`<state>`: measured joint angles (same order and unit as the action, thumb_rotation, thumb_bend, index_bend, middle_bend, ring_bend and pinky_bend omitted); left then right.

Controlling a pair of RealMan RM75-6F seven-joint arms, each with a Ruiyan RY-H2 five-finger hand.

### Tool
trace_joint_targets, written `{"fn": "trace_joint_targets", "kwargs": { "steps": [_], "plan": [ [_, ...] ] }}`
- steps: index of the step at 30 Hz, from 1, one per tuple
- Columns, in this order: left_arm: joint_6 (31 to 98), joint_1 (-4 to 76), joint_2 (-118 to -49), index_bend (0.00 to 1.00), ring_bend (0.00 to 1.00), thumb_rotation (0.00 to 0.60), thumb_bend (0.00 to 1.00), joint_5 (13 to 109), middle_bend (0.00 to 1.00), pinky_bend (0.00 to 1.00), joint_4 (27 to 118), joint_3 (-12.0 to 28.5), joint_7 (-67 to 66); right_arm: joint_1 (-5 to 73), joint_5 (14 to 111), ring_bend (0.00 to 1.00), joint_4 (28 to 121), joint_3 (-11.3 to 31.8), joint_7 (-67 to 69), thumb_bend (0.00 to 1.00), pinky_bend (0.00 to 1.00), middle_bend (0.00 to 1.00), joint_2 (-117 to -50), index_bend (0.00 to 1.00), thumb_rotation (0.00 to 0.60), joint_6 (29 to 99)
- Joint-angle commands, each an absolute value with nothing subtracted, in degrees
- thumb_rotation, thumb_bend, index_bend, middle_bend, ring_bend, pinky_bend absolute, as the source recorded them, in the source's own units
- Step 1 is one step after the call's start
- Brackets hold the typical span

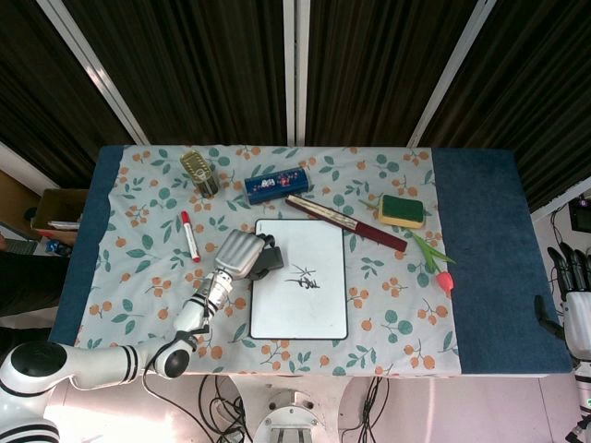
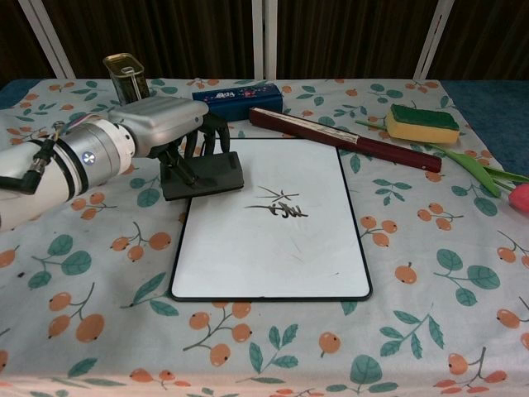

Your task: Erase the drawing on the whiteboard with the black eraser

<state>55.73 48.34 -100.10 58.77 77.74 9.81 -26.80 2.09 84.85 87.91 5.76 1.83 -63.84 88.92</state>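
Note:
The whiteboard (image 1: 300, 309) (image 2: 273, 256) lies flat in the middle of the flowered cloth, with a small black drawing (image 1: 304, 277) (image 2: 279, 204) near its centre. The black eraser (image 1: 269, 260) (image 2: 208, 175) rests on the board's upper left corner, overhanging the edge. My left hand (image 1: 238, 251) (image 2: 161, 132) covers the eraser from the left, its fingers curled down around it. The drawing is a short way right of the eraser and is untouched. My right hand (image 1: 577, 309) hangs beyond the table's right edge, fingers apart and holding nothing.
Behind the board lie a blue box (image 1: 276, 185) (image 2: 240, 98) and a dark red rod (image 1: 346, 222) (image 2: 343, 139). A tin can (image 1: 199, 171) (image 2: 126, 73) stands back left. A red marker (image 1: 189, 235), a green-yellow sponge (image 1: 402, 210) (image 2: 421, 122) and a tulip (image 1: 434, 263) (image 2: 496, 178) flank them.

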Motion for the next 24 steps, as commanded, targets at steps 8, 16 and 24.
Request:
{"fn": "trace_joint_targets", "kwargs": {
  "steps": [8, 16, 24],
  "plan": [
    [55.07, 47.52, -99.65, 0.43, 0.55, 0.6, 0.31, 61.29, 0.53, 0.71, 77.68, 9.2, -23.44, 2.22, 84.8, 0.0, 88.18, 5.74, 1.64, 0.38, 0.0, 0.0, -63.69, 0.0, 0.6, 88.51],
    [56.25, 46.58, -97.74, 0.44, 0.57, 0.6, 0.31, 64.9, 0.54, 0.73, 79.61, 9.61, -19.32, 2.15, 84.84, 0.0, 87.85, 5.94, 1.71, 0.38, 0.0, 0.0, -64.0, 0.0, 0.6, 88.97],
    [59.54, 45.36, -94.33, 0.46, 0.58, 0.6, 0.32, 70.74, 0.56, 0.75, 88.06, 8.4, -18.97, 2.21, 85.21, 0.0, 88.08, 5.88, 1.36, 0.38, 0.0, 0.0, -64.01, 0.0, 0.6, 89.08]
  ]
}}
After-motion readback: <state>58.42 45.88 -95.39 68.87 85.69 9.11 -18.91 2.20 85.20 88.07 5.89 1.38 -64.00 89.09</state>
